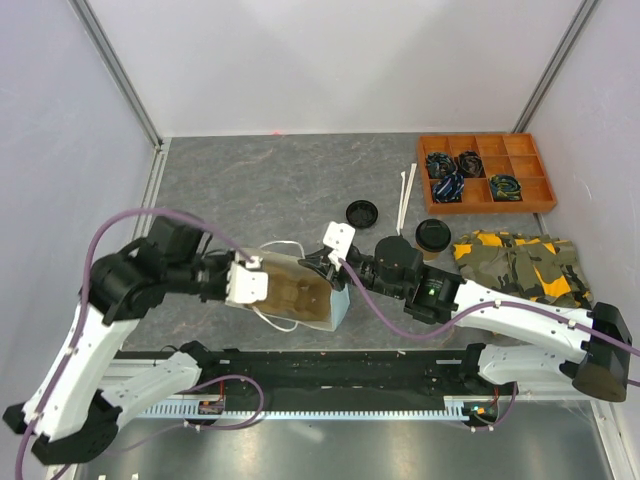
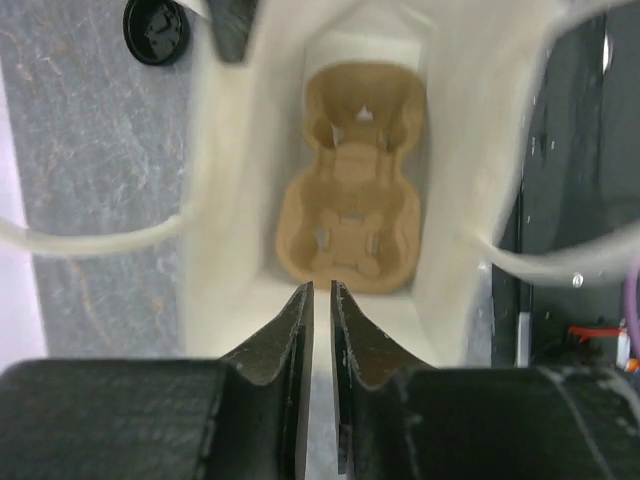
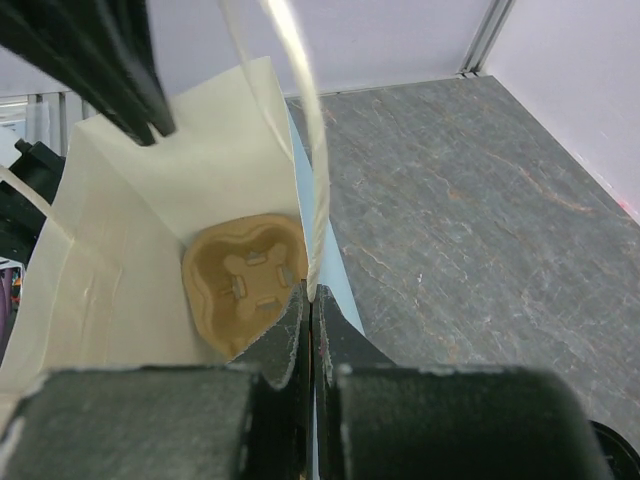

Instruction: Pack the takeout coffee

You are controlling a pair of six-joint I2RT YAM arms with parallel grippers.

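Observation:
The takeout coffee (image 1: 432, 235), a tan cup with a black lid, stands on the table to the right of the bag, with neither gripper on it. The light-blue paper bag (image 1: 341, 306) is upright between my grippers with its mouth held wide. The tan pulp carrier (image 1: 300, 294) (image 2: 350, 195) (image 3: 245, 280) sits deep inside it. My left gripper (image 1: 260, 282) (image 2: 321, 290) is at the bag's left rim, its jaws drawn nearly together over the white paper edge. My right gripper (image 1: 326, 264) (image 3: 309, 296) is shut on the bag's right rim, where a white handle cord (image 3: 300, 120) comes in.
A loose black lid (image 1: 362, 212) (image 2: 156, 30) lies behind the bag. A white stick (image 1: 403, 196) lies near an orange compartment tray (image 1: 487, 172) at the back right. A camouflage cloth (image 1: 515, 265) lies to the right of the cup. Walls close in the left, back and right sides.

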